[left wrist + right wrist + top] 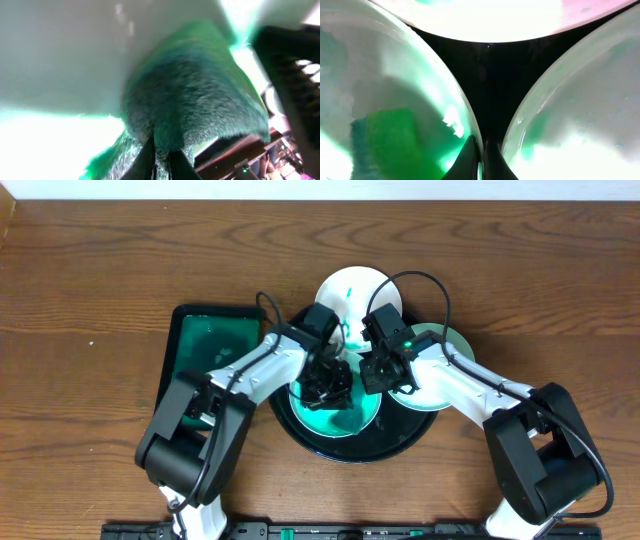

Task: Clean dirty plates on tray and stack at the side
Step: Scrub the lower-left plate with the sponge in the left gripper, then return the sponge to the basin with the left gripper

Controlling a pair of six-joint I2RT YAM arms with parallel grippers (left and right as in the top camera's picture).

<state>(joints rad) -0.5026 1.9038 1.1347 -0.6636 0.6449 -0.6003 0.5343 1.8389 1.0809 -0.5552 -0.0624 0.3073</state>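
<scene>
While bearing down on the teal-smeared round white plate [335,418], clenched tight on a soaked green-teal sponge [190,95]: the left gripper [330,387], just below the middle of the overhead frame. Plate seated in the near half of the large round glossy black tray [395,442], touching the sponge from beneath. From the left wrist, little beyond sponge bulging past the dark fingers [146,165] at bottom centre, with pale plate filling the upper left.

Just to the right in the overhead frame, the right gripper [378,372], at that same plate's right-hand rim. From the right wrist, fingers [470,157] drawn almost together at bottom centre, over the black strip of tray between two curved rims, hard against the left-hand one. Cannot tell about an actual nip on the rim; probably steadying the plate.

Key relation for the coming stroke: plate straight under the left fingers, no reach needed, with the thickest teal film lying from the sponge toward the left of the frame. Being round, no long axis to line up with. Likely calls for a sweep that way, left arm doing the work.

Farther up and right, the pale mint round plate [450,345], partly under the right arm and nearer to that arm for a later lift. Farthest on the tray, at top centre, the white round plate streaked with teal [345,288]. All three on the tray, none stacked aside: by the look, early in the job.

Off to the left, beside the black tray, a dark-green rectangular tray [205,350] with a teal-green sheen inside, on the brown wooden surface [90,280].
</scene>
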